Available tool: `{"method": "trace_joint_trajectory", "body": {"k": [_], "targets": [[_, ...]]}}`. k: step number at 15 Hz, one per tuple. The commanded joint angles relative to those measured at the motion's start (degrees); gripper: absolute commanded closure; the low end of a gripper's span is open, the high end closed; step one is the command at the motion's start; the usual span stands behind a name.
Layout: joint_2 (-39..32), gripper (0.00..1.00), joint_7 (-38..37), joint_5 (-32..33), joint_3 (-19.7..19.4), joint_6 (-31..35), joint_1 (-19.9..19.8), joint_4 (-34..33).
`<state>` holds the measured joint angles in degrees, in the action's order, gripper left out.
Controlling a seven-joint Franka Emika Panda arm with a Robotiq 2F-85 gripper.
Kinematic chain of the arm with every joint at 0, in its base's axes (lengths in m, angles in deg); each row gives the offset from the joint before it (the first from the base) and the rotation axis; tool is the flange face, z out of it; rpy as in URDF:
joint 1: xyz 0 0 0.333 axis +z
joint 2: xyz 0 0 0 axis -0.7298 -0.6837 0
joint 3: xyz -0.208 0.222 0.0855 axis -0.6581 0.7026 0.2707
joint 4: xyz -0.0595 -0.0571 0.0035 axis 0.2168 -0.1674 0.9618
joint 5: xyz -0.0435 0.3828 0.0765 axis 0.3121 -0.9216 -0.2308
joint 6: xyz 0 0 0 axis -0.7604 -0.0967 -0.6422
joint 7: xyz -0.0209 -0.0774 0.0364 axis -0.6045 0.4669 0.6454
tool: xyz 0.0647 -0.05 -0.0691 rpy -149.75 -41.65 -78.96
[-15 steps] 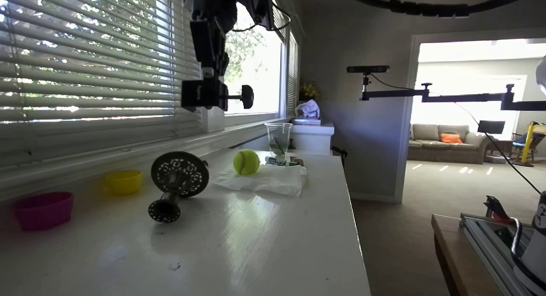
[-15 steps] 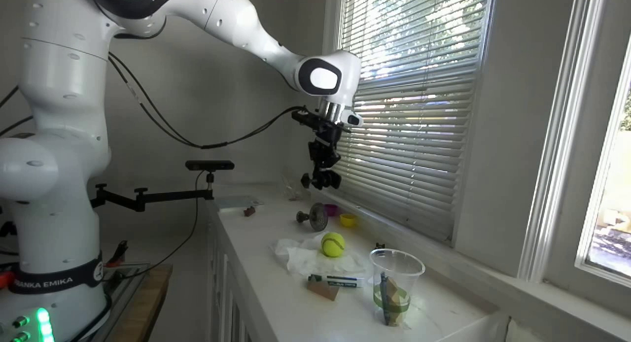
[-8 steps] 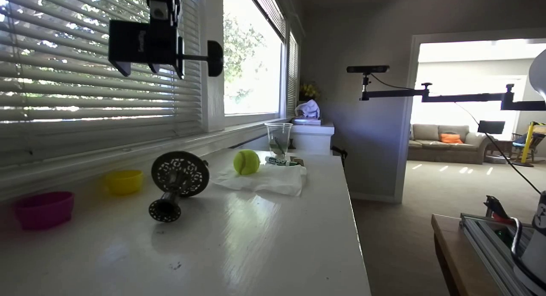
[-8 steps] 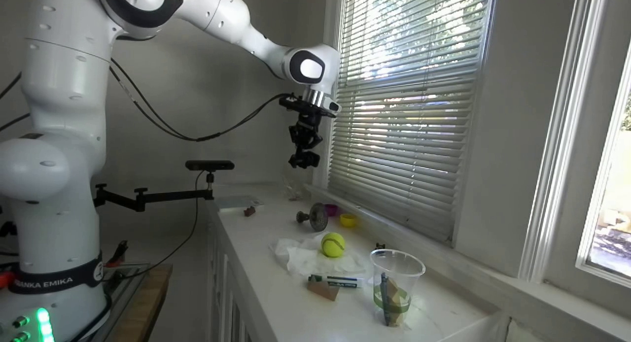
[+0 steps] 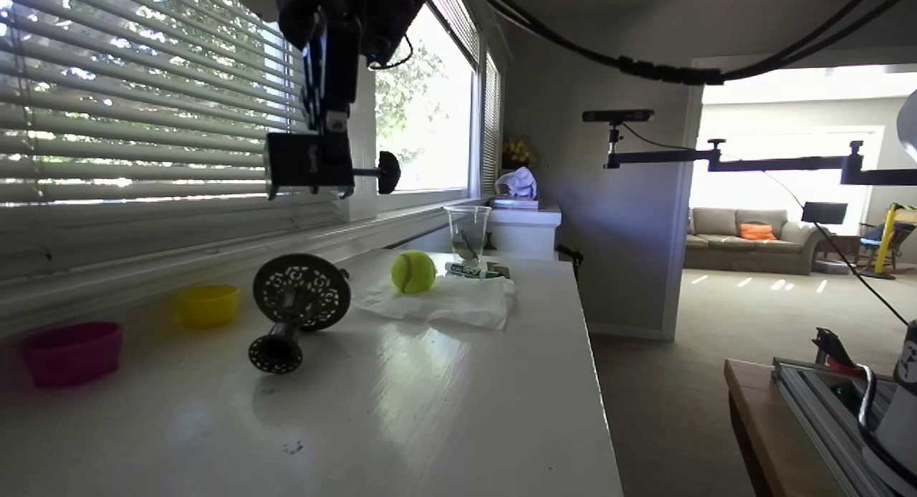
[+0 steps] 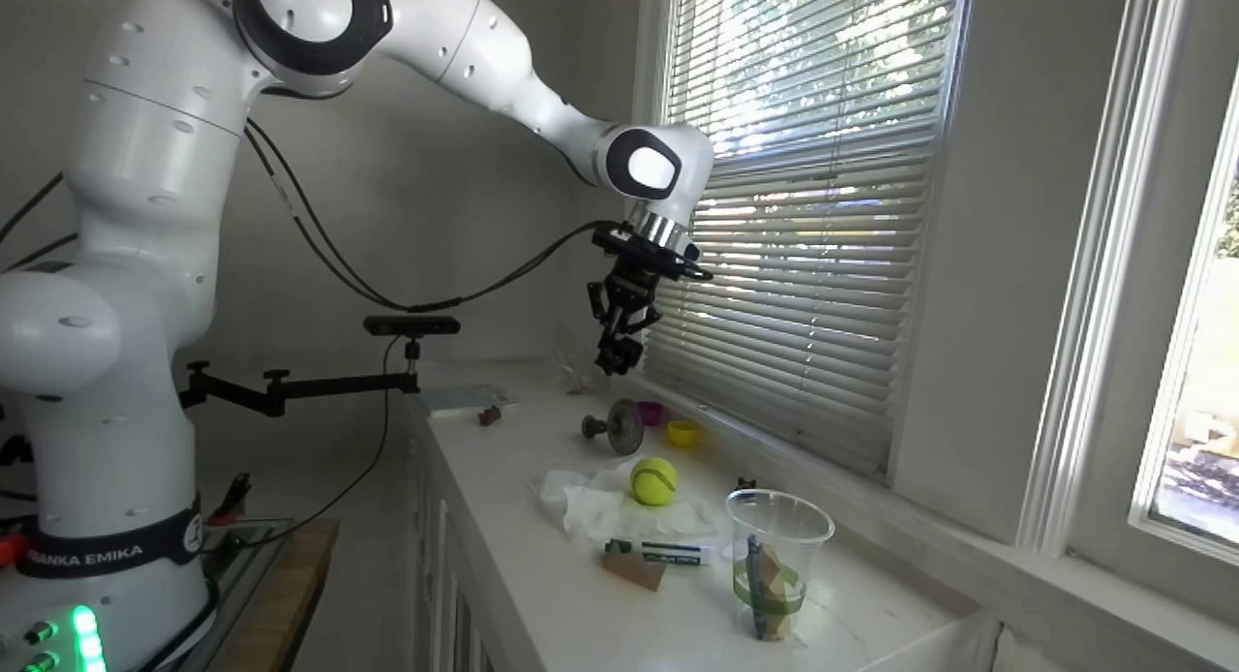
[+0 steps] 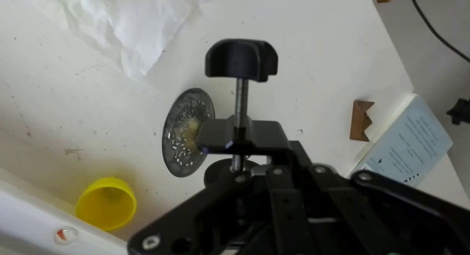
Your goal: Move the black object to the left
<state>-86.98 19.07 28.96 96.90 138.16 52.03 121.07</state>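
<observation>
Hanging in the air above the white counter, the black object is showing as a blocky, clamp-like piece with a threaded screw and a broad knob jutting to one side, and the gripper is holding it from above with jaws standing narrow, the exact contact hiding from view. By its looks it is probably weighing little to moderate, behaving stiffly, perhaps sliding on smooth faces; the off-centre knob is likely adding twist, so pinching the flat body squarely is promising more than catching the screw.
</observation>
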Motion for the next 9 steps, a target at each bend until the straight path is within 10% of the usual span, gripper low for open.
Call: {"method": "trace_joint_trajectory", "body": {"k": [1, 9], "targets": [[-2.88, 0.98, 6.71, 1.86, 0.54, -3.58, -0.19, -4.37], [-4.69, 0.98, 11.63, 4.07, 2.78, -8.72, 3.09, -7.88]]}}
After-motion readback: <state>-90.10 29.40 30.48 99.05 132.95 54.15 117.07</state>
